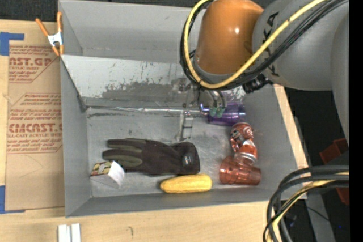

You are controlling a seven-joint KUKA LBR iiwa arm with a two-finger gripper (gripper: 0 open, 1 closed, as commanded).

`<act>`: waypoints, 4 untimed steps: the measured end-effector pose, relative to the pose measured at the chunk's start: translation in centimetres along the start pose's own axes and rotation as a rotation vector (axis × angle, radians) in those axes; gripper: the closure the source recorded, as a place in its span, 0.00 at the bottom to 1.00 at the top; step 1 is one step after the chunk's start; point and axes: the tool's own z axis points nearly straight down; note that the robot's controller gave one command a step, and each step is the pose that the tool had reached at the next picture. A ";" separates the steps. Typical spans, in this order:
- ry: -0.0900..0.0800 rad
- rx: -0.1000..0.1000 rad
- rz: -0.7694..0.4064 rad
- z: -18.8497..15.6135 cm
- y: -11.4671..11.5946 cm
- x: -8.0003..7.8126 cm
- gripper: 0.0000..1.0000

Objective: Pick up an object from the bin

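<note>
Arm comes in from the right. The orange wrist cover point(229, 37) sits over the far-right part of the bin point(125, 37) and hides most of the tooling. Gripper point(190, 119) hangs low under it, about mid-bin, over bare floor. Can't tell if it's spread or closed, since the cover and cables block that. Nothing visibly in it.

Nearest candidates:
- purple translucent piece point(227, 114), just right of the gripper, partly tucked under the wrist
- dark glove point(153, 157), just on the near side, lying flat, cuff end right and closest to the gripper

Rest of the load:
- crushed red can point(244, 141) and a red translucent cup-like piece point(239, 173), on their sides along the right wall
- yellow corn cob point(186, 183) by the near wall, right at the glove's cuff
- small white-wrapped item point(110, 172) at the glove's left end

Why it lies like this, my read: everything is loose and tipped over, nothing stacked. The far wall slopes, so things likely slide down into the near half.

No pick committed yet, I'd say. The glove is soft and flat, so a pinch has to bunch fabric at the cuff. The purple piece looks rigid but crowded by the can, so there's a risk of nudging the can.
</note>
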 end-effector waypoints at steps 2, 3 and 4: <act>-0.013 0.001 -0.062 4.2 0.8 0.6 0.00; -0.011 0.001 -0.099 10.1 4.9 2.9 0.00; -0.005 0.001 -0.319 13.1 7.3 5.6 1.00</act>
